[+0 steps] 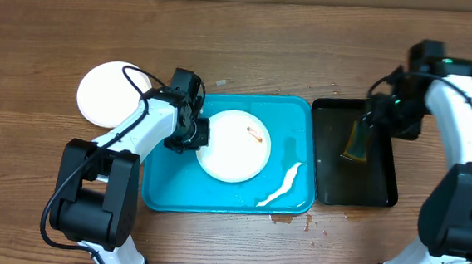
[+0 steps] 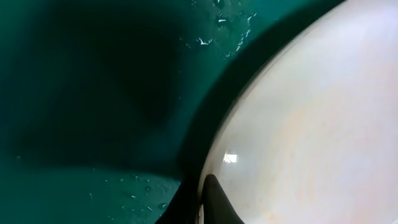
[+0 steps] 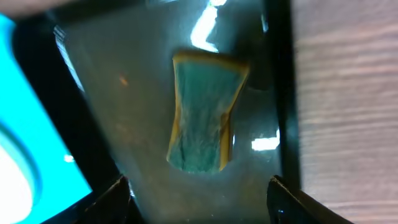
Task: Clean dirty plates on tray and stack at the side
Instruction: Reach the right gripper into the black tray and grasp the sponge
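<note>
Jaws of my left gripper (image 1: 192, 134) are closed at the left rim of the white plate (image 1: 233, 146); whether they pinch it I cannot tell. That smeared plate lies in the wet turquoise tray (image 1: 300, 111), a white streak (image 1: 286, 185) beside it. My right gripper (image 3: 199, 193) gapes empty over a sponge (image 3: 202, 112) in the black tray (image 1: 382, 188). One second white plate (image 1: 105, 94) sits on the table (image 1: 51, 36), left of the turquoise tray.

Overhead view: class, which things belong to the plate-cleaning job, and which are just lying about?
Job: smeared plate, blue tray, side plate, sponge, black tray holding it.
Lying about: white streak, brown drips.
</note>
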